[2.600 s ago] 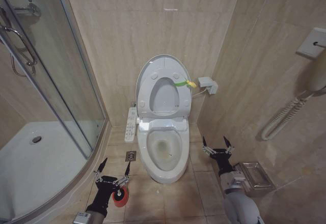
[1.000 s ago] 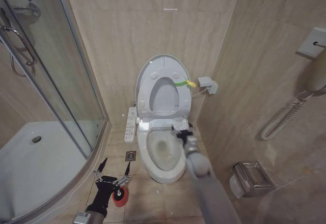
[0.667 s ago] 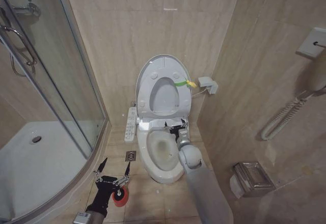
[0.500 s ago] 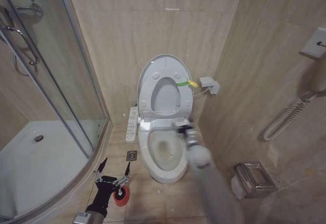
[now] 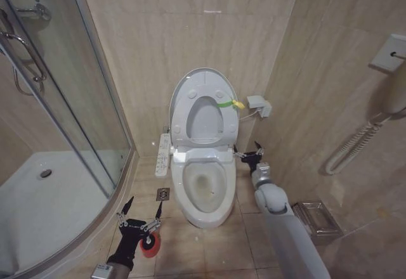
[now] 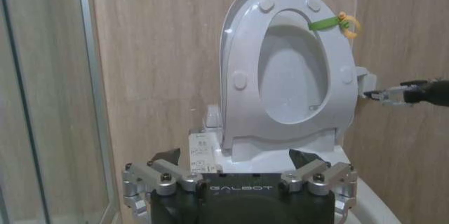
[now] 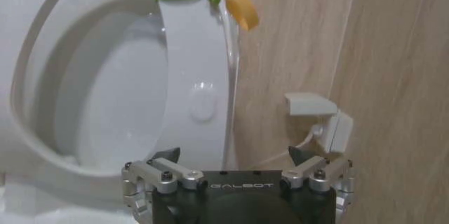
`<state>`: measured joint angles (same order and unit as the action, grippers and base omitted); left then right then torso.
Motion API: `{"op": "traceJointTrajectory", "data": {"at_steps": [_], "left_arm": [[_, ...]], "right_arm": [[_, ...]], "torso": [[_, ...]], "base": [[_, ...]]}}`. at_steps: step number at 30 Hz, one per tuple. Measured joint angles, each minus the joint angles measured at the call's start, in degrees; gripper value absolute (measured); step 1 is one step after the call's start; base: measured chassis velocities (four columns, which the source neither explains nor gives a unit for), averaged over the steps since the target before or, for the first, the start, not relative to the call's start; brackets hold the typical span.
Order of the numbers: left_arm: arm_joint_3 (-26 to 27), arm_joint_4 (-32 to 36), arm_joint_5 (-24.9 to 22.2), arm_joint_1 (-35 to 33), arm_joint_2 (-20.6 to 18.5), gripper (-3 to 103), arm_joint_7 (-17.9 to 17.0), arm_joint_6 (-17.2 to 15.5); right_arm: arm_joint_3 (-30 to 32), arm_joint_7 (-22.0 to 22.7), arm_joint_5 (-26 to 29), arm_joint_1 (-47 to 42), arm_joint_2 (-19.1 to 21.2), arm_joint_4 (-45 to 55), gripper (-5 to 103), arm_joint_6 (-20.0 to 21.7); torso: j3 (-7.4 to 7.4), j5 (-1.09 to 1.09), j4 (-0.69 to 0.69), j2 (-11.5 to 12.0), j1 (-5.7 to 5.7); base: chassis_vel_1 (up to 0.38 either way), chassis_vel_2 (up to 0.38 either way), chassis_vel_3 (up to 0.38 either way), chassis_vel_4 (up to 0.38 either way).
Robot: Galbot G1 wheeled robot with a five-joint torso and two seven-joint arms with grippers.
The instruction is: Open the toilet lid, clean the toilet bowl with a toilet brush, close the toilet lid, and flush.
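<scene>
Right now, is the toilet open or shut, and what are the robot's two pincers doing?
Glossy white oval toilet lid: up, leaning on the wall.
White ring-shaped seat: raised too.
White ceramic toilet bowl: uncovered.
Yellow-green loop: tied on the raised lid and seat.
Right pincer: open, empty, beside the bowl's back.
Left pincer: open, low over the small red cup.

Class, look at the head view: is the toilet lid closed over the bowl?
No: the toilet lid stands upright against the wall, leaving the toilet bowl open.
</scene>
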<state>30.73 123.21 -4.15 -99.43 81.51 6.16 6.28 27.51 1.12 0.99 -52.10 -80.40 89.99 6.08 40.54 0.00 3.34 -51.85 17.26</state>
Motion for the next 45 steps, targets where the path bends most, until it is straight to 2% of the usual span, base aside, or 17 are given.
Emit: {"op": "traceJointTrajectory", "data": {"at_steps": [11,27,45], "left_arm": [[-0.01,0.0,0.0,0.0,0.0,100,0.0,0.0],[0.0,0.0,0.0,0.0,0.0,100,0.0,0.0],[0.0,0.0,0.0,0.0,0.0,100,0.0,0.0]], "right_arm": [[1.52,0.6,-0.74,0.54,1.28,-0.07,100,-0.08],[0.43,1.66,0.4,7.32,1.23,-4.04,100,0.68],[1.21,3.15,-1.66,12.15,2.11,-7.9,100,-1.43]], "torso": [[0.0,0.0,0.03,0.0,0.0],[0.01,0.0,0.01,0.0,0.0],[0.01,0.0,0.02,0.0,0.0]], "base": [[0.0,0.0,0.0,0.0],[0.0,0.0,0.0,0.0],[0.0,0.0,0.0,0.0]]}}
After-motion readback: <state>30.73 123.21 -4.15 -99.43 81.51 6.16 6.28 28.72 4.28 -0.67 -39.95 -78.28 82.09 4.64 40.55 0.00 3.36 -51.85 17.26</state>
